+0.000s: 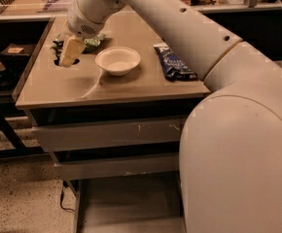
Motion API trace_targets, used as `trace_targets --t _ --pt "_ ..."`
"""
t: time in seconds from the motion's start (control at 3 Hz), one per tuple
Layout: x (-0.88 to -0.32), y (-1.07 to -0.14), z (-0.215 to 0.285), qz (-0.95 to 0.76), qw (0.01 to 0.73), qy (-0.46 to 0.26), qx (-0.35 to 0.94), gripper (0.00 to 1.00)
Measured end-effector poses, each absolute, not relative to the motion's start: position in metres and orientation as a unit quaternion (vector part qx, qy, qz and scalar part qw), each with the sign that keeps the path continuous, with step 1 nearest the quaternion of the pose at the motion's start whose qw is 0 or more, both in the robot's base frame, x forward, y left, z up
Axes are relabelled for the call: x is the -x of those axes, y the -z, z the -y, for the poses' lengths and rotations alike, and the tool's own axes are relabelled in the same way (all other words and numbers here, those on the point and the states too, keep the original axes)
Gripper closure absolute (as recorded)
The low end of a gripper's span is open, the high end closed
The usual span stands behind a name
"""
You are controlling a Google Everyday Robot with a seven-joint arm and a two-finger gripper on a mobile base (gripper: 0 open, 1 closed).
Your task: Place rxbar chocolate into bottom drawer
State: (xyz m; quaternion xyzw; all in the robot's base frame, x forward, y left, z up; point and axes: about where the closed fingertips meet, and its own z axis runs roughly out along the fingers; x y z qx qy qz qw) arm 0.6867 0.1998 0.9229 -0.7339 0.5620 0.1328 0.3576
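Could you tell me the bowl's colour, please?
The bowl is white, camera view; hand left of it.

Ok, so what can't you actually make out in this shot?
All in the one camera view.
Snack bar: partly hidden by the gripper, over the table's back left; whether it is gripped cannot be told.
Green bag: mostly hidden behind the gripper.
Bottom drawer: its right side is behind the arm, its front cut off by the lower edge.

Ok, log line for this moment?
gripper over table by bowl | snack bar at gripper, grip unclear | bottom drawer open
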Motion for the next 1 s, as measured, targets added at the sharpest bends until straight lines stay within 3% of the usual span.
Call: trace_targets --t 0.33,1.0 --pt "-0.672 -0.919 -0.203 -0.565 0.345 -0.138 0.737 1.00" --pt "-0.582 -0.921 -0.197 -0.614 0.337 -0.177 0.692 1.00"
